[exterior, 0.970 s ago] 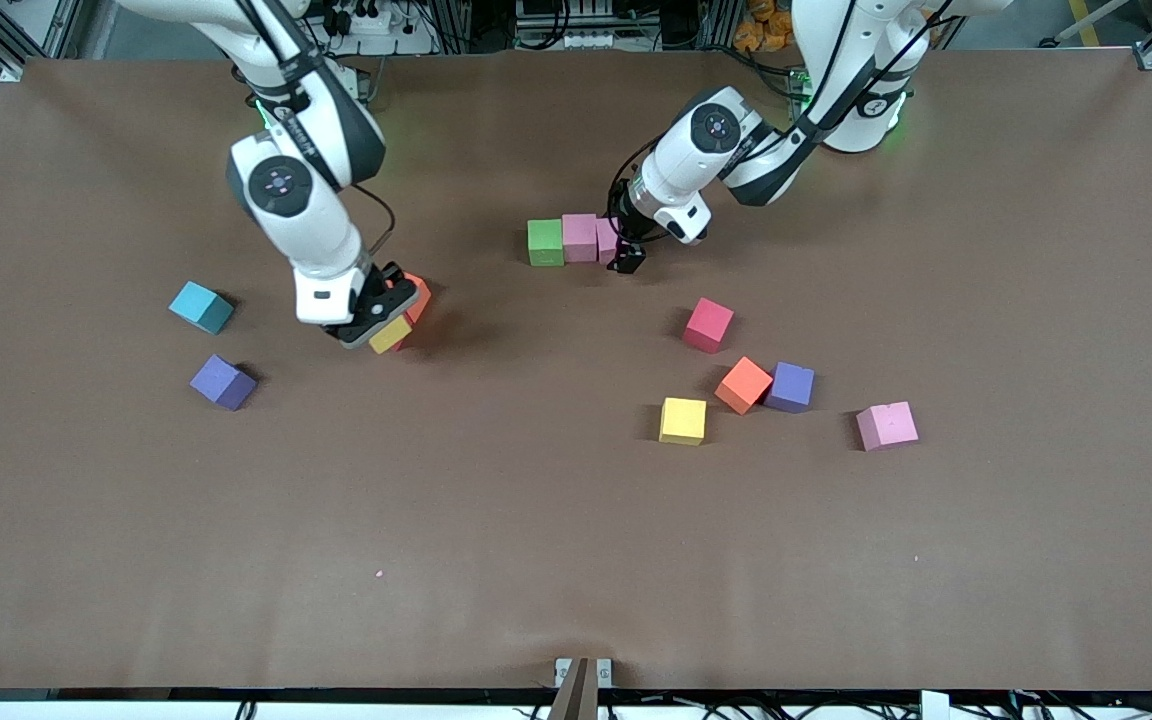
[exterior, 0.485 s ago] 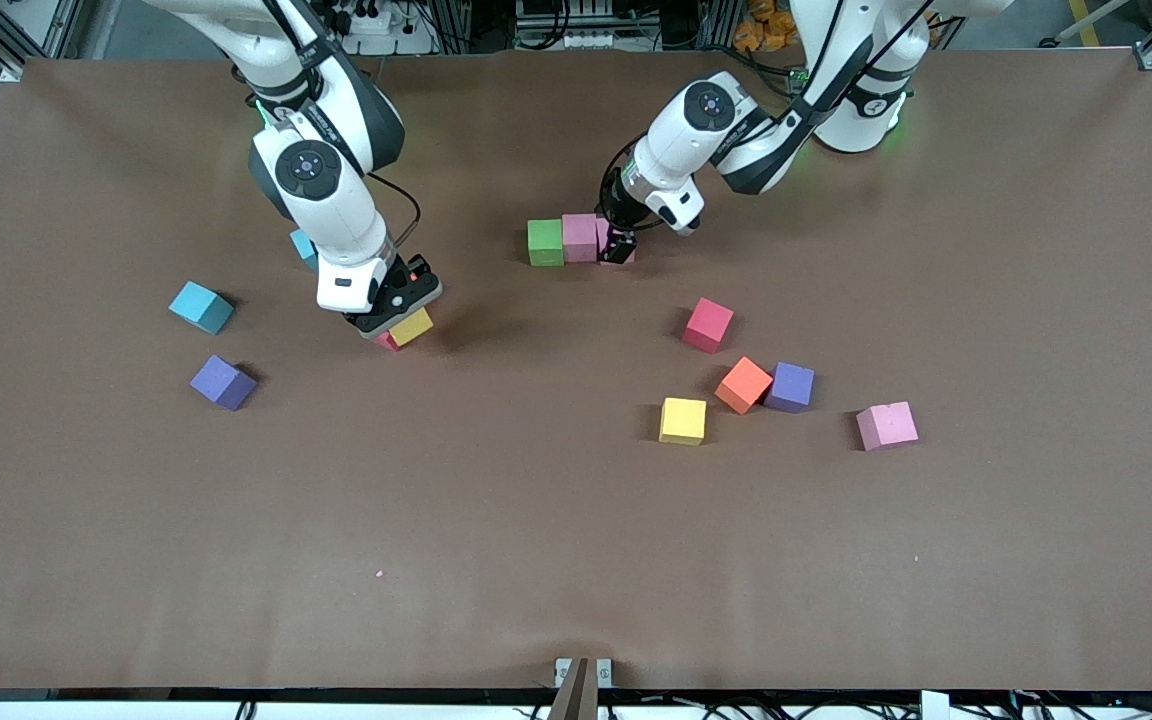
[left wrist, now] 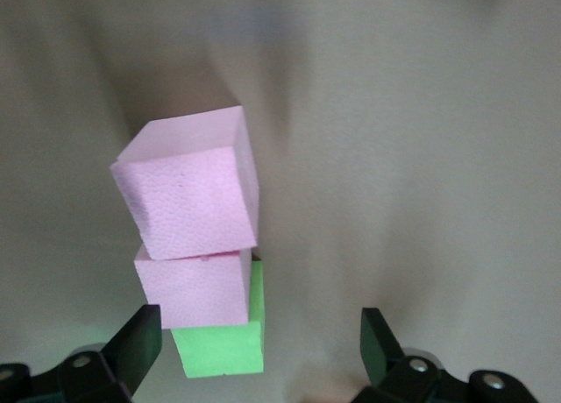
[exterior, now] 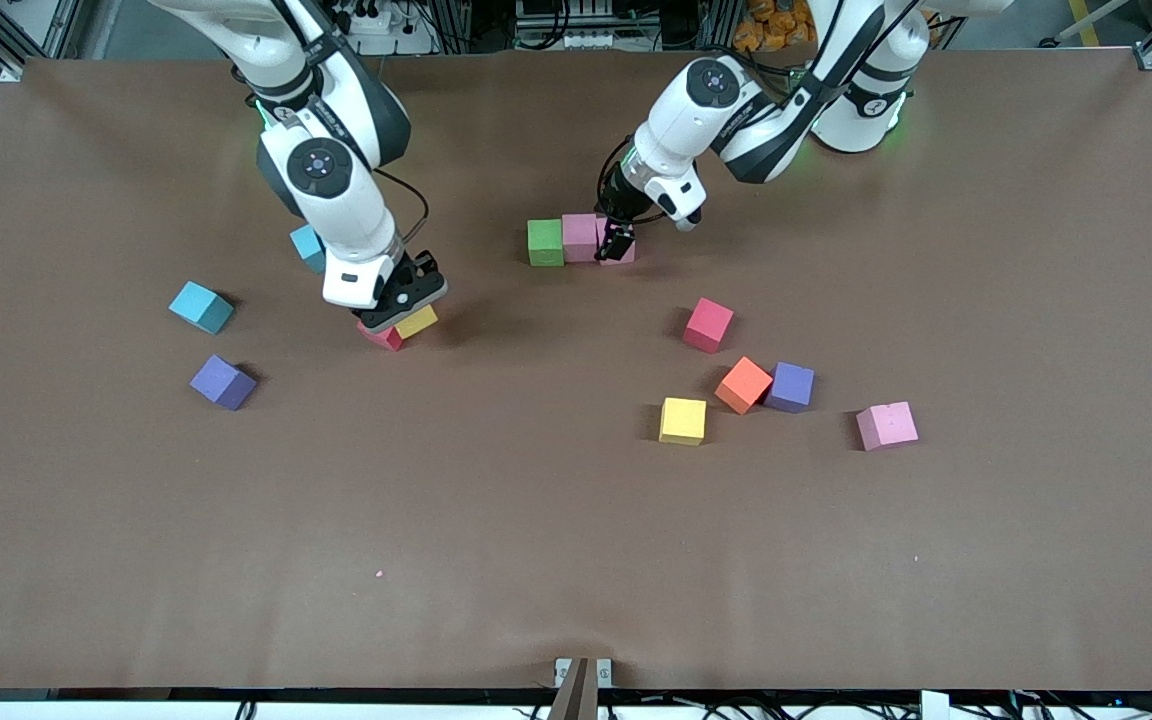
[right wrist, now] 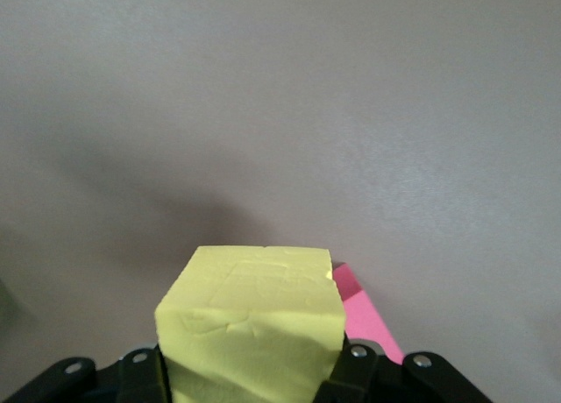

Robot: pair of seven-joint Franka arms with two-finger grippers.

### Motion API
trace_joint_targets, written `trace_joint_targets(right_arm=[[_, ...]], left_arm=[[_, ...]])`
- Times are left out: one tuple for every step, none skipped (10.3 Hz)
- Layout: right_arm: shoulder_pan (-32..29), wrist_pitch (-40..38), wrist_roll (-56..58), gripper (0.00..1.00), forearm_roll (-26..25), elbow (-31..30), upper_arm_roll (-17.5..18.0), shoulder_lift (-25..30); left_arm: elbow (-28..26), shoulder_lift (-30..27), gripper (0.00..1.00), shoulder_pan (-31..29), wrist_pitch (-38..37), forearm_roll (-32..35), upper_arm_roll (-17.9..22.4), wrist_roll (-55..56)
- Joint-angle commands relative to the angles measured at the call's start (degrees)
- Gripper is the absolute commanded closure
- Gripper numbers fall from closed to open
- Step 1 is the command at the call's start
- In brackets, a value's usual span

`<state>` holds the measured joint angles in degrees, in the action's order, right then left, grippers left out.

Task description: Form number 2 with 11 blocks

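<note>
A green cube [exterior: 544, 242] and two pink cubes [exterior: 580, 237] touch in a row. My left gripper [exterior: 617, 243] is open and empty just over the end pink cube [exterior: 624, 254]. The left wrist view shows the row, the pink cubes [left wrist: 188, 197] and the green cube [left wrist: 221, 350], below its spread fingers [left wrist: 131, 350]. My right gripper [exterior: 404, 305] is shut on a yellow cube [exterior: 417, 321], which also shows in the right wrist view [right wrist: 250, 324]. It holds the cube just above a red cube [exterior: 379, 335]. Red [exterior: 708, 325], orange [exterior: 743, 384], purple [exterior: 791, 387], yellow [exterior: 683, 420], pink [exterior: 886, 425] and purple [exterior: 223, 382] cubes lie loose.
Two light-blue cubes lie toward the right arm's end, one in the open [exterior: 201, 306] and one partly hidden by the right arm [exterior: 308, 247]. The red cube under the right gripper shows in the right wrist view [right wrist: 364, 315].
My right gripper has carried the yellow cube toward the left arm's end, uncovering the red cube below; the orange cube seen before is now hidden. My left gripper has risen slightly off the end pink cube.
</note>
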<state>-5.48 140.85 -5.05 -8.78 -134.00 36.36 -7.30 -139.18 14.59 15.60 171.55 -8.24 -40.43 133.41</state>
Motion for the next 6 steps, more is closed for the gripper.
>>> trace_joint_targets(right_arm=[[1.69, -0.84, -7.04, 0.67, 0.96, 0.76, 1.24, 0.09], [1.70, -0.84, -11.34, 0.67, 0.96, 1.28, 2.38, 0.00], [2.22, -0.84, -16.60, 0.67, 0.96, 1.81, 3.35, -0.61], [3.97, -0.84, -21.96, 0.67, 0.96, 2.95, 3.54, -1.83], [6.07, -0.93, -25.93, 0.67, 0.96, 5.13, 3.45, -3.15], [7.92, -0.93, -30.15, 0.67, 0.96, 6.81, 3.19, -3.77]], left_arm=[[0.83, -2.72, 0.00, -1.36, -3.48, -0.02, 0.52, -6.81], [2.23, -3.85, 0.00, -5.11, -7.15, 0.15, 0.44, -12.07], [5.46, -3.69, 0.00, -9.15, -12.32, 0.16, 0.26, -17.35], [9.85, -3.43, 0.00, -11.54, -19.95, 0.24, 0.35, -22.27], [14.24, -2.38, 0.00, -14.61, -27.77, 0.50, 0.43, -28.58], [16.29, -2.46, 0.00, -18.12, -32.37, 0.51, 0.43, -35.00]])
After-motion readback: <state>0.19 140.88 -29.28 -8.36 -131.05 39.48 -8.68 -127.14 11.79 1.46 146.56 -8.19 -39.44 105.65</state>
